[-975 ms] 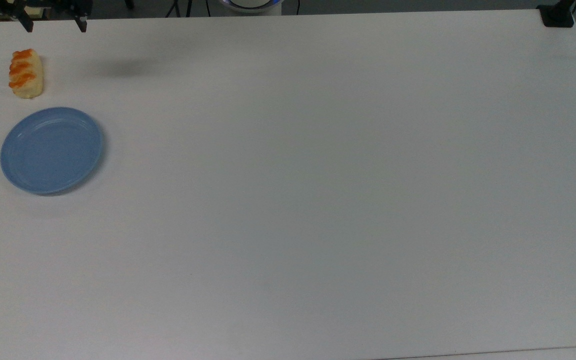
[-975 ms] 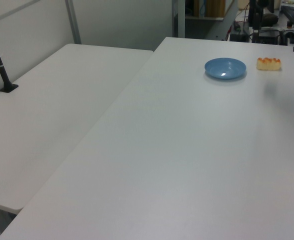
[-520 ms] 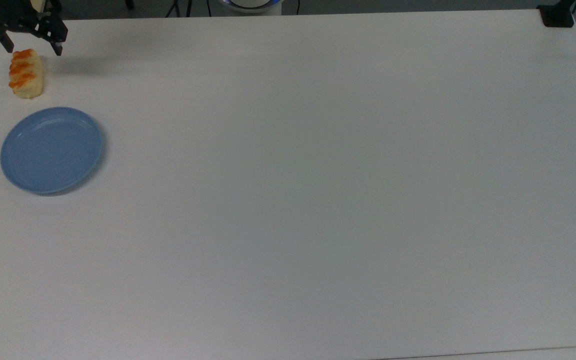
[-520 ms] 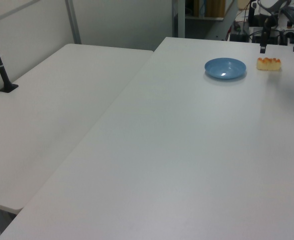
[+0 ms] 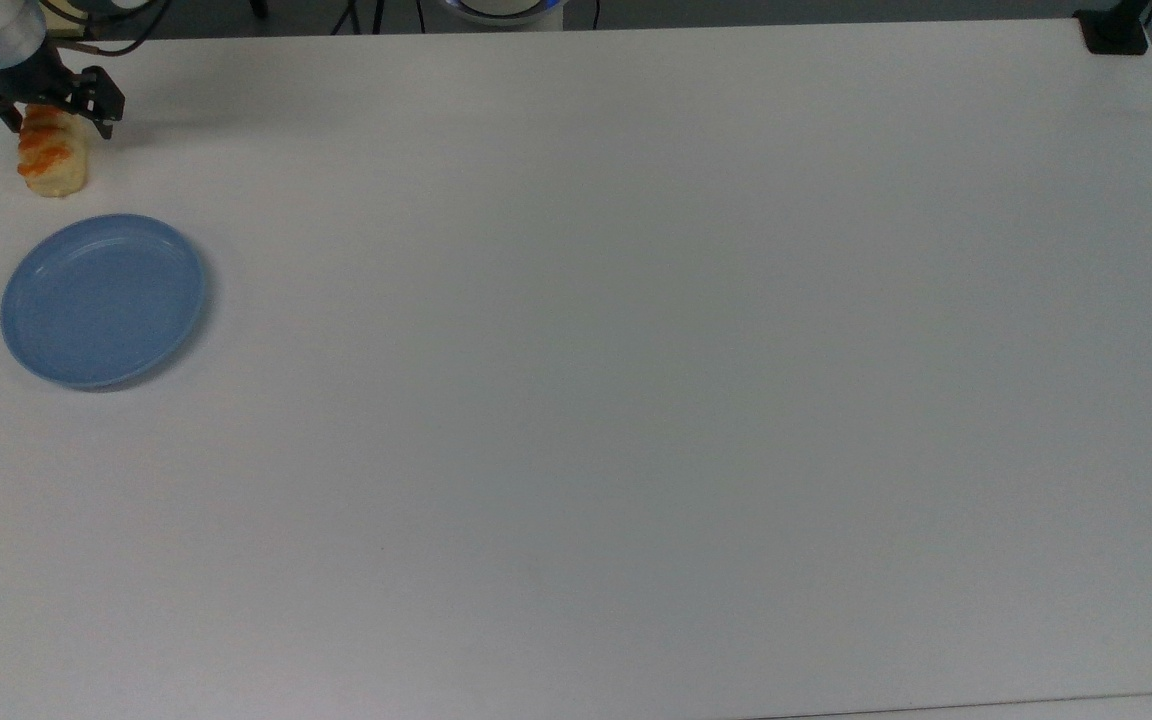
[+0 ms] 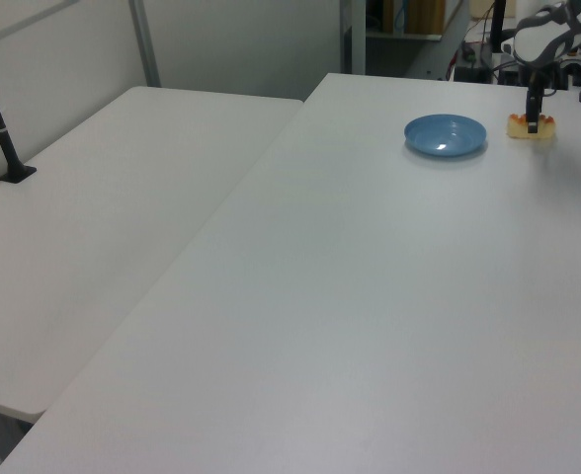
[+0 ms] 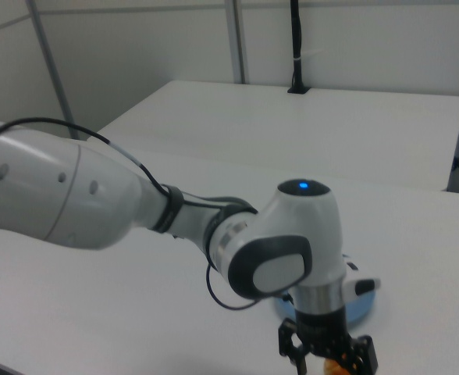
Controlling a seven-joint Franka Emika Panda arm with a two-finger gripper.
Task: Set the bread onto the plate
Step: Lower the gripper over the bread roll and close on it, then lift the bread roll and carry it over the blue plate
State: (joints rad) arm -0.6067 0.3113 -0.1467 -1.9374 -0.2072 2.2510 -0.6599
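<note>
The bread (image 5: 54, 160), a small pale-yellow loaf with orange stripes, lies on the white table near the top view's top left corner. My gripper (image 5: 58, 123) is open and lowered over the loaf's far end, one black finger on each side of it. In the left view the gripper (image 6: 534, 120) hangs right at the bread (image 6: 530, 127), hiding part of it. The light-blue plate (image 5: 103, 300) sits bare just below the bread in the top view, and beside it at the plate (image 6: 446, 134) in the left view. In the right view the gripper (image 7: 329, 361) straddles an orange bit of bread (image 7: 335, 366).
A black camera post (image 5: 1115, 30) stands at the table's top right corner in the top view. A second white table (image 6: 113, 207) adjoins on the left view's left, with a black post (image 6: 1, 128) on it. The arm's white body (image 7: 73, 195) reaches across the right view.
The gripper has come down and shifted toward the top view's left, from above the table's far edge to around the bread's far end. Bread and plate have not moved.
</note>
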